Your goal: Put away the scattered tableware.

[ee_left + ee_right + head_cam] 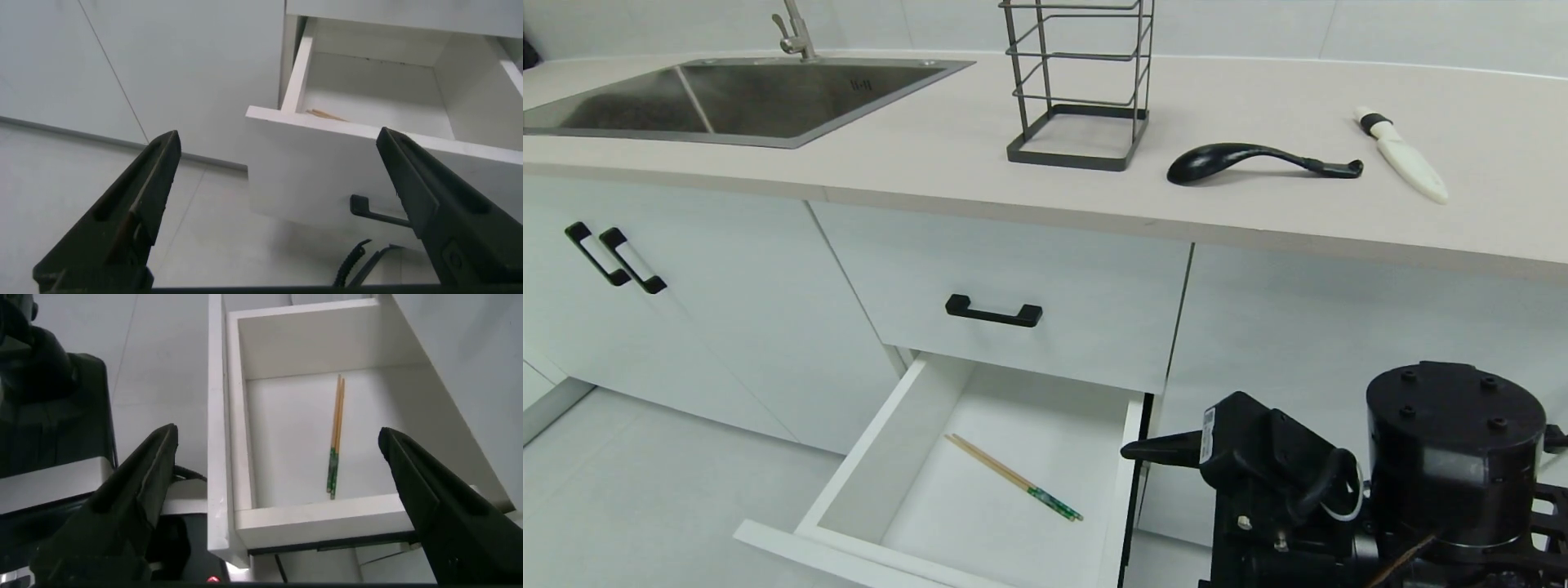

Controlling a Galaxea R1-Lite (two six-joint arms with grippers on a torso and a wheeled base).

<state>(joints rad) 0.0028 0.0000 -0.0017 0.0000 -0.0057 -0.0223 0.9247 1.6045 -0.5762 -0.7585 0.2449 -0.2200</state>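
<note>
Drawer stands pulled out under desk; open, I judge, as the drop-off spot. Chopsticks lie flat on drawer floor, toward its front, so that item is stowed. Black spoon & white knife sit on desk above drawer, off to its right, not yet stowed. Right hand above drawer, jaws spread wide, nothing held, i.e. free for next pick. Left hand low before drawer front, likewise spread, empty.

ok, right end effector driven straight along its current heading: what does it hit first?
Probably the bare floor of the open white drawer, just beside the green-tipped wooden chopsticks. The open right end effector aims into it; depth is unclear, so the drawer's rim might come first.
</note>
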